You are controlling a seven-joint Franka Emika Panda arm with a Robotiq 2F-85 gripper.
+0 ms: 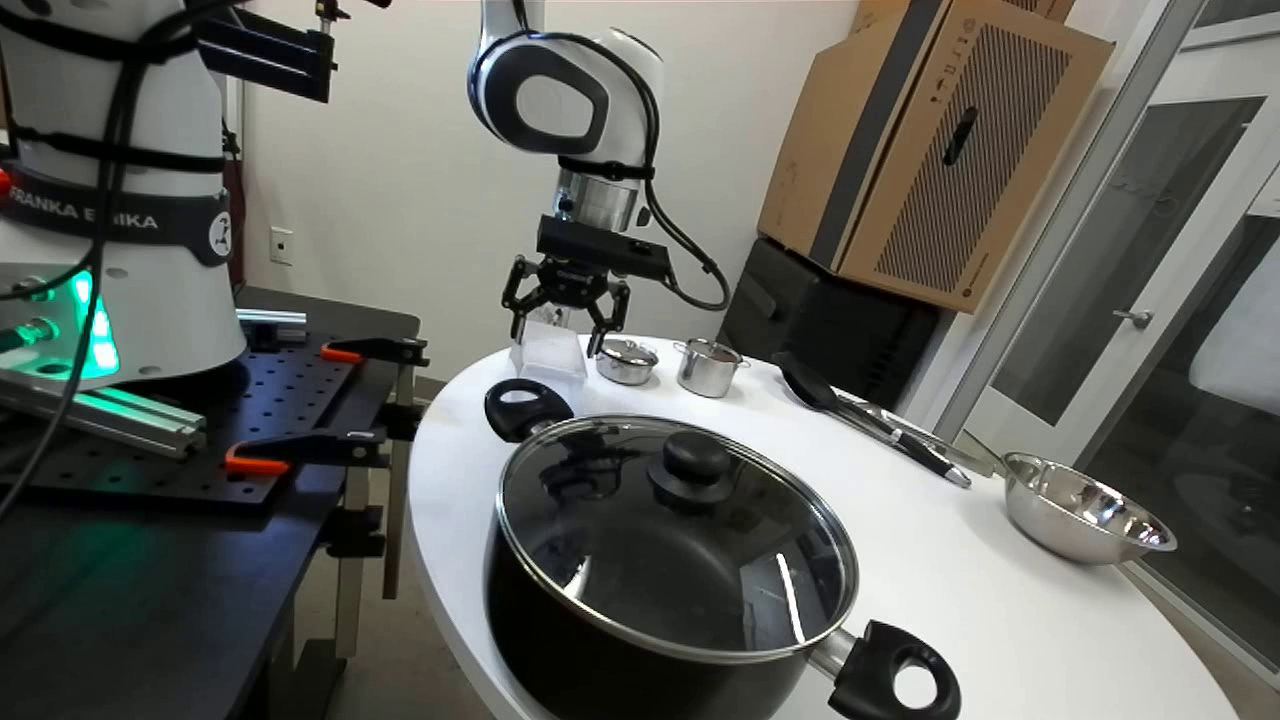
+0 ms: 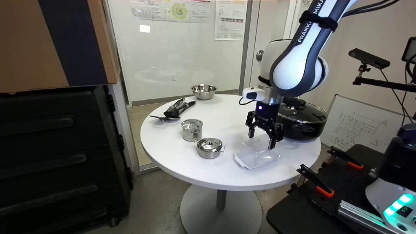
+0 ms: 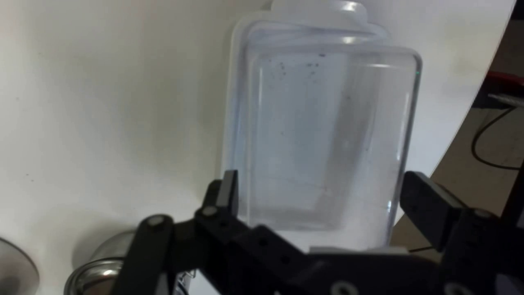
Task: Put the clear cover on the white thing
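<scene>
Cover (image 3: 323, 139): your clear, box-shaped cover is over the white tray (image 3: 235, 102), near the edge of the round white table (image 2: 162, 139); whether it sits fully down on the rim, you cannot tell from these angles.
Long axis: in your wrist view it runs nearly straight up and down, the lower end leaning slightly left; cover and tray lie close to parallel.
Tab end: the tray's white tab (image 3: 321, 12) points to the top of your wrist view; in an exterior view you see it point toward the lower left.
Offset: a strip of tray shows to you along the cover's left side, while the cover's right edge reaches past the tray's corner by the tab.
Gripper (image 3: 321, 188): yours points down, at the end of the cover away from the tab.
Spread: wide, one finger (image 3: 228, 192) along the left long side and the other along the right, the cover's width between them.
Contact: both fingers look close to the long walls, but you cannot tell whether either touches.
Neighbors: in an exterior view, your cover lies between the low steel pot (image 2: 209, 149) and the large black pot (image 2: 302, 128).
</scene>
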